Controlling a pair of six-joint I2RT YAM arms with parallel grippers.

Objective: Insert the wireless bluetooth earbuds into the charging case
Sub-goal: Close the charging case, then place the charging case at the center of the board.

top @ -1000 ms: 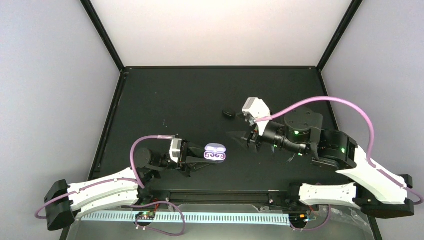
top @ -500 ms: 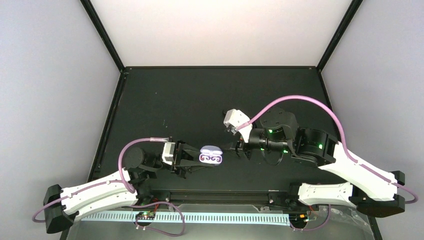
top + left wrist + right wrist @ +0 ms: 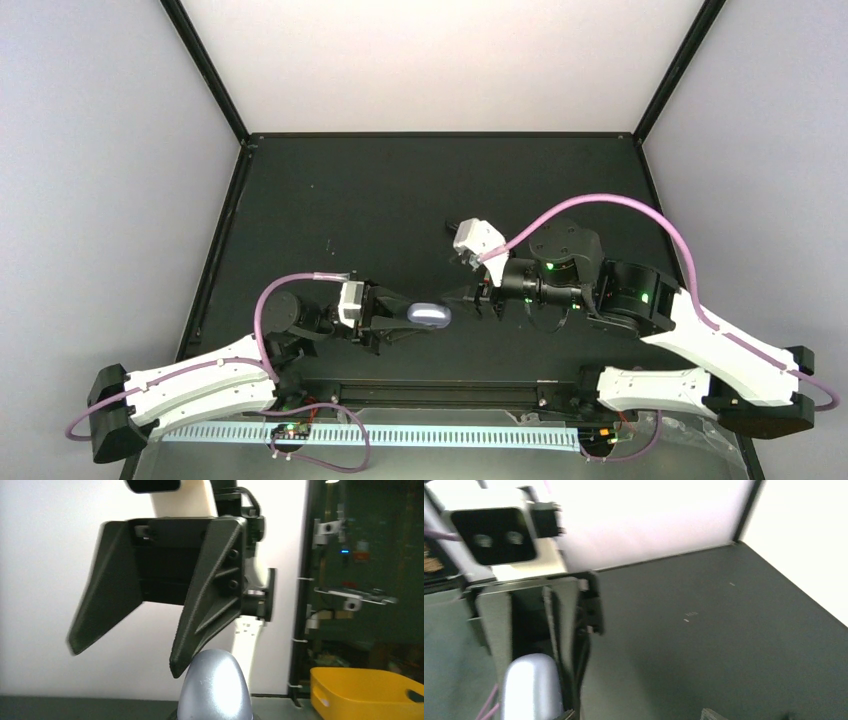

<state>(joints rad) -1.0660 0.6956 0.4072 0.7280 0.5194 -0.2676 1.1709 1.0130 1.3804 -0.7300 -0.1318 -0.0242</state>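
While the left tool [image 3: 410, 318] pinches the lavender charging case [image 3: 430, 314] between the two arms, the right tool [image 3: 124, 659] stands spread (one fingertip just at the case's rounded top; contact unclear).

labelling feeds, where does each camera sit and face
top external: above and behind the robot, looking down on the table; left arm and right arm show.
left wrist: on the left arm, looking past the held charging case at the open right jaws.
right wrist: on the right arm, facing the left jaws and case.
shared: both wrist views show the case.
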